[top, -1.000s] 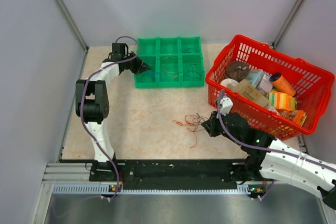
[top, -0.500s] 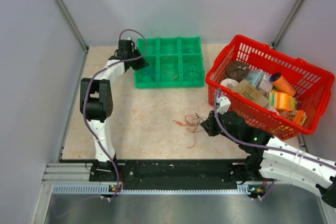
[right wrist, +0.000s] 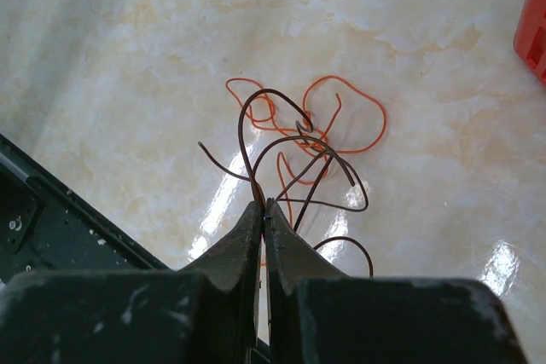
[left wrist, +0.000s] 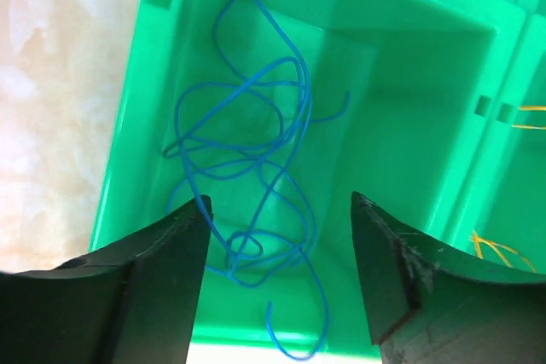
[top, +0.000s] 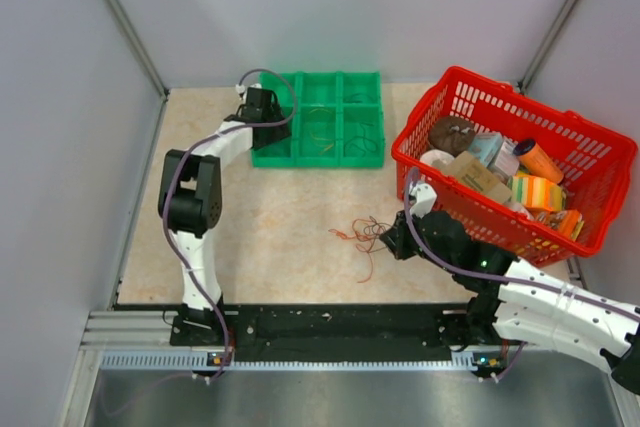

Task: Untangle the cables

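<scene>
A blue cable [left wrist: 256, 151] lies loose in the front-left compartment of the green tray [top: 322, 160]. My left gripper [left wrist: 280, 200] hangs just above it, open, with nothing between its black fingers [left wrist: 162, 245]. In the top view the left gripper [top: 268, 117] is at the tray's left end. On the table a small tangle of cables [top: 362, 235] remains: an orange cable [right wrist: 358, 104] and a dark brown cable [right wrist: 290, 147]. My right gripper [right wrist: 263, 206] is shut on a strand of the dark brown cable at the tangle's right side.
A yellow cable [left wrist: 495, 249] lies in the neighbouring tray compartment. A red basket [top: 500, 87] full of groceries stands at the right, close behind the right gripper [top: 392, 242]. The black base rail [right wrist: 51, 228] runs along the near table edge.
The left gripper has turned and come down over the green tray and opened, and the blue cable now lies in the compartment. The right gripper has stayed shut at the tangle.
</scene>
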You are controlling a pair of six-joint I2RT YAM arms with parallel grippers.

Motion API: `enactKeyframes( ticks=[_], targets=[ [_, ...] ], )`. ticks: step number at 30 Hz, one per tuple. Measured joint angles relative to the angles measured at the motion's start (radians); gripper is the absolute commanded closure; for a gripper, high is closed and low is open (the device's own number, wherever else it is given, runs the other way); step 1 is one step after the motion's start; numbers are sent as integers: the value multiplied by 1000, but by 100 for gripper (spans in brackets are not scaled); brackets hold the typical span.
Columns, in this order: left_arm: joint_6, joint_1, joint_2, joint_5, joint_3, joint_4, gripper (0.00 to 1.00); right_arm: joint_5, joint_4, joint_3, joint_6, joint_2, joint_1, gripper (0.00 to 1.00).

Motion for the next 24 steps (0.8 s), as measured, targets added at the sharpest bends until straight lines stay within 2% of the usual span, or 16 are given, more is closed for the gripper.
enactKeyframes(
  ticks=[5, 8, 12, 14, 16, 19, 22, 24],
  targets=[
    [-20, 9, -160, 29, -91, -47, 24, -4, 0, 0, 0, 1, 0, 100],
    [-42, 16, -330, 115, -166, -51, 30, -5, 7, 0, 0, 16, 0, 100],
    [-64, 11, -605, 295, -332, 15, 36, -20, 27, 0, -4, 60, 0, 100],
    [-65, -11, -715, 389, -429, 55, 47, -35, 41, 0, -8, 85, 0, 100],
    [-55, -71, -795, 482, -551, 119, 51, -61, 66, 0, -13, 116, 0, 100],
    [-23, -246, -867, 580, -761, 219, 50, -102, 101, 0, -18, 152, 0, 100],
    [-8, -448, -948, 621, -978, 274, 45, -174, 162, 0, -27, 182, 0, 100],
    [-12, -509, -1009, 616, -1069, 291, 44, -236, 211, 0, -34, 204, 0, 100]
  ],
)
